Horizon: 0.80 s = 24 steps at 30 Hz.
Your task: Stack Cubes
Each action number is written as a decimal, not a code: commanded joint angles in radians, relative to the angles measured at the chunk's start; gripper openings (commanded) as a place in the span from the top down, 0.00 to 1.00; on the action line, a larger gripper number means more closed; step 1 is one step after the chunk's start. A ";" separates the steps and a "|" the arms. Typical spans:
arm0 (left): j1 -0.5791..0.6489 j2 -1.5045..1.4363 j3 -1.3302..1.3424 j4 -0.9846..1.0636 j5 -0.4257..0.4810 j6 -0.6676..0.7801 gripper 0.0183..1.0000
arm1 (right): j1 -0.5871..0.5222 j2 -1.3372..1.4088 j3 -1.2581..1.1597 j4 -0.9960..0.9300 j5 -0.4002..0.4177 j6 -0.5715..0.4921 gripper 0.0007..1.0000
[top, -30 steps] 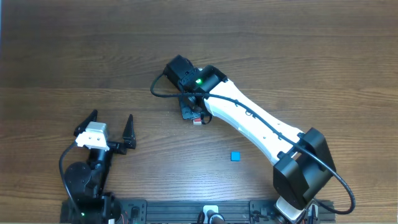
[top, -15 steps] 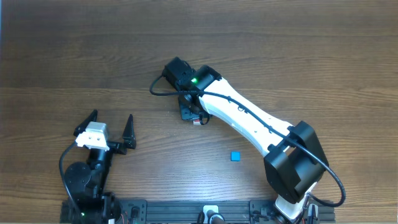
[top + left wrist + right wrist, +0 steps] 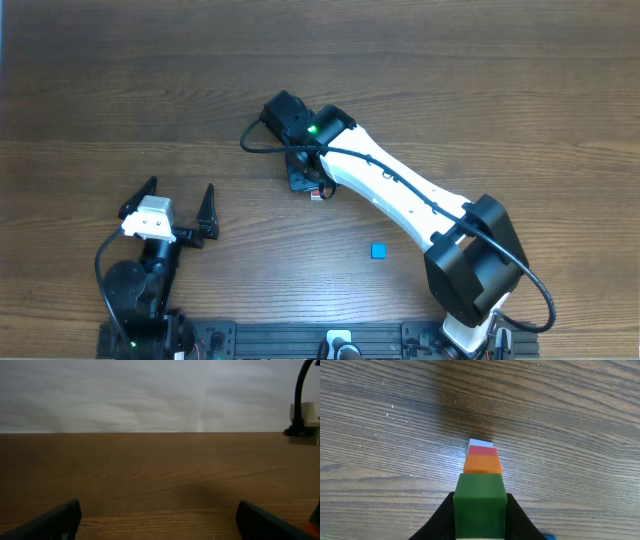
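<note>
Green cube, pinched firmly in the right hand, lines up over the orange cube, red cube and pale cube just beneath. A crooked release or sideways drag could topple them.

From above, that arm stretches out with its hand pointing down. The blue cube lies beside it on the tabletop.

The left hand is spread wide, empty, over the wood.

A dark brown wooden table spread under everything, its grain running in long streaks and catching a soft sheen. Beyond its far edge stood a plain pale wall, marked by one faint, brighter vertical band.
</note>
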 commanded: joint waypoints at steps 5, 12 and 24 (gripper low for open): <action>-0.004 -0.007 -0.005 0.000 0.010 0.014 0.00 | 0.004 0.011 0.005 0.003 0.010 0.013 0.99; -0.004 -0.007 -0.005 0.000 0.010 0.014 0.00 | 0.003 0.031 0.005 0.007 0.018 0.013 0.99; -0.004 -0.007 -0.005 0.000 0.010 0.014 0.00 | 0.002 0.039 0.005 0.011 0.017 0.013 0.93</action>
